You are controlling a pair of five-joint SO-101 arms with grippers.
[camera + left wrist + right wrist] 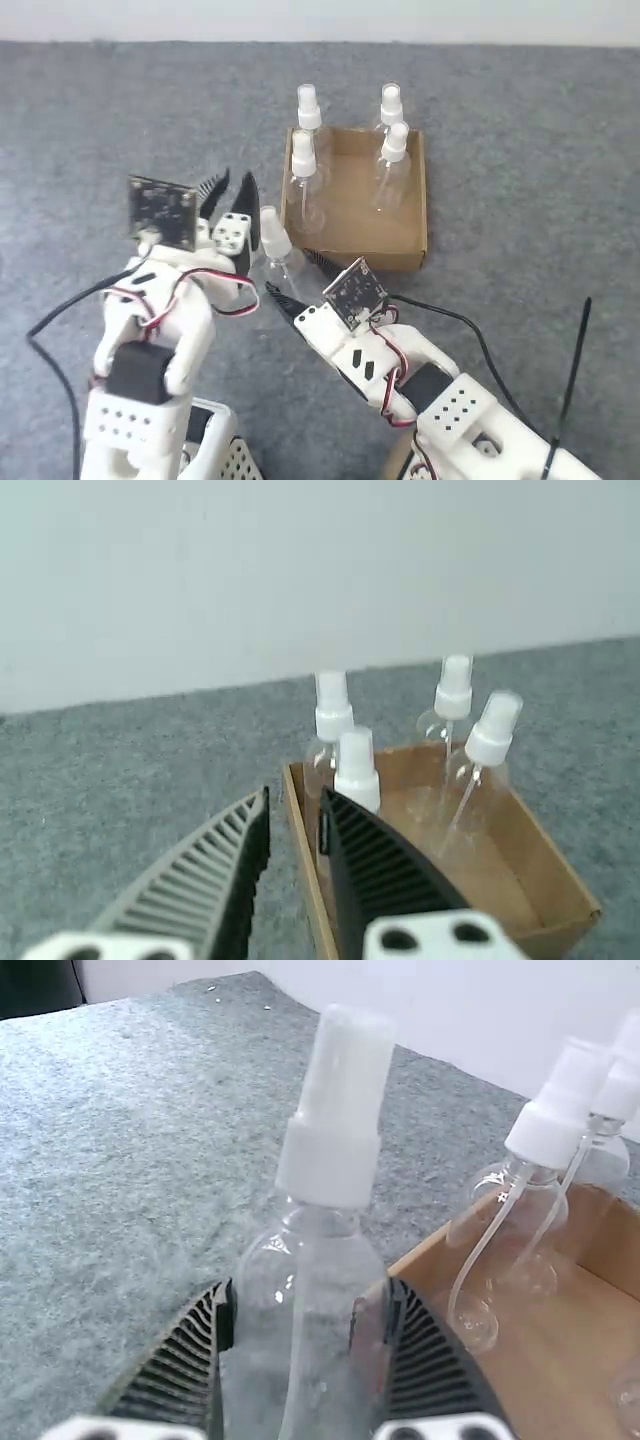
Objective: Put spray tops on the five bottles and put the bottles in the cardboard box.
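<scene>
A capped bottle [305, 1230] is clamped upright in the right gripper [305, 1305] above the grey carpet [520, 150], just outside the cardboard box [370, 258]. The left gripper [293, 810] is held apart, empty, nearby. Other capped bottles [395, 150] are seen at the box.

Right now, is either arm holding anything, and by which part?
Right gripper grips a spray-topped bottle by its clear body, jaws either side. Left gripper is open, holding nothing.
</scene>
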